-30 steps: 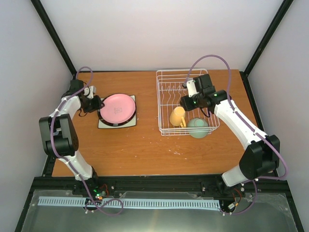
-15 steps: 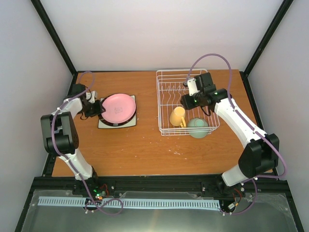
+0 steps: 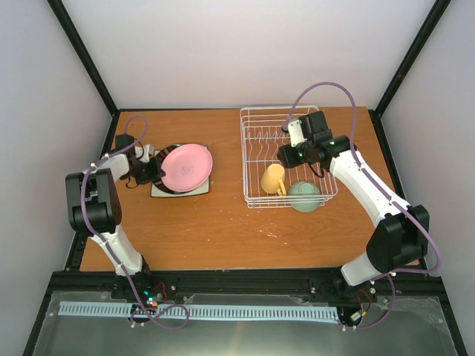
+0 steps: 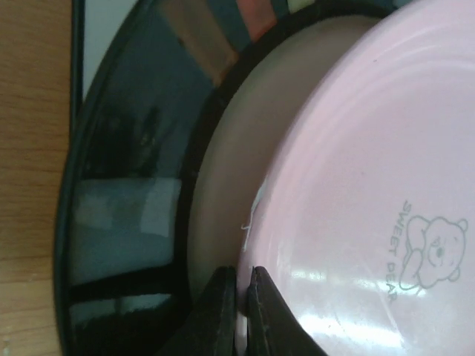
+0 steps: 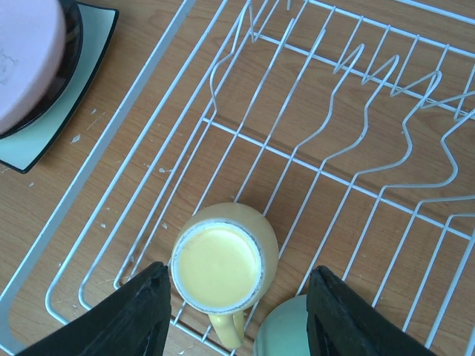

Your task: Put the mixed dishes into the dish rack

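My left gripper (image 3: 154, 169) is shut on the left rim of the pink plate (image 3: 187, 165), which is tilted up off the stack. In the left wrist view the gripper (image 4: 243, 297) pinches the pink plate (image 4: 356, 185) over the black-rimmed cream plate (image 4: 219, 170). The white square plate (image 3: 169, 191) lies under them. The yellow mug (image 3: 272, 179) stands upside down in the white wire dish rack (image 3: 256, 133). The mint-green bowl (image 3: 304, 196) sits at the rack's near right corner. My right gripper (image 5: 237, 273) is open above the mug (image 5: 223, 263) and empty. The mint-green round plate is not visible.
The rack's upright tines (image 5: 386, 111) stand beyond the mug. The bowl (image 5: 286, 337) shows at the bottom edge of the right wrist view, and the plate stack (image 5: 30, 67) at its top left. Black frame posts stand at the table's back corners.
My left gripper has closed in on the pink plate's left rim and tipped that edge up, shifting the plate slightly right. The right arm has barely moved.
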Available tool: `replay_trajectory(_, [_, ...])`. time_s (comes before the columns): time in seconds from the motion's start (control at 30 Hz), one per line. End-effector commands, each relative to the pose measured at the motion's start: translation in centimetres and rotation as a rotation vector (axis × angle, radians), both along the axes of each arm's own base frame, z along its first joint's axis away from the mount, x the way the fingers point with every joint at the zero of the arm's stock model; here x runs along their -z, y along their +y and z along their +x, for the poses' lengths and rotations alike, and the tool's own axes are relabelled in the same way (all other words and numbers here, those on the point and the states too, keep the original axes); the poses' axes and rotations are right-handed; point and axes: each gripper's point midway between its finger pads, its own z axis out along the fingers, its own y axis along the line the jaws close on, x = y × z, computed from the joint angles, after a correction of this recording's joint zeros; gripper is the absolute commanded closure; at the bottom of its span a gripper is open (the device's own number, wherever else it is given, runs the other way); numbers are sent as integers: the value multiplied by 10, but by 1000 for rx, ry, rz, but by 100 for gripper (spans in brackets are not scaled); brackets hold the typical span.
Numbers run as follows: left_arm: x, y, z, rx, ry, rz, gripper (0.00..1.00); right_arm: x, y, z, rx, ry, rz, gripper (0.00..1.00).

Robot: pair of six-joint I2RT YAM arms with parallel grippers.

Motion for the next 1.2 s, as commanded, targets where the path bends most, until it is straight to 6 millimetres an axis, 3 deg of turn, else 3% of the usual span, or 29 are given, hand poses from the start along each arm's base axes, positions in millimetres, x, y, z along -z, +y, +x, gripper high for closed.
replay_trajectory(0.0, [12,-3,-7,8,32,-26,99,-3,-2,2,0,-6,-6,50])
replay_trajectory(0.17, [-7,-6,0,25,-20,-43,99,-6,-2,4,1,-17,-6,50])
replay_trajectory(0.27, [-32,-9,12,39,-85,-59,99,-13,0,8,-1,-37,11,50])
replay_trajectory(0.37, [-68,-16,28,62,-180,-107,99,-28,8,16,-10,-63,49,50])
replay_trajectory(0.6, [-162,-35,59,95,-398,-231,99,-67,54,36,-105,-51,274,47])
replay_trajectory(0.73, [-203,-53,72,133,-484,-152,99,-86,89,38,-229,25,445,44])
replay_trajectory(0.93, [-228,-79,84,184,-518,-150,99,-104,123,38,-359,111,663,41])
replay_trajectory(1.17, [-229,-92,82,207,-516,-182,99,-119,139,46,-424,164,819,39])
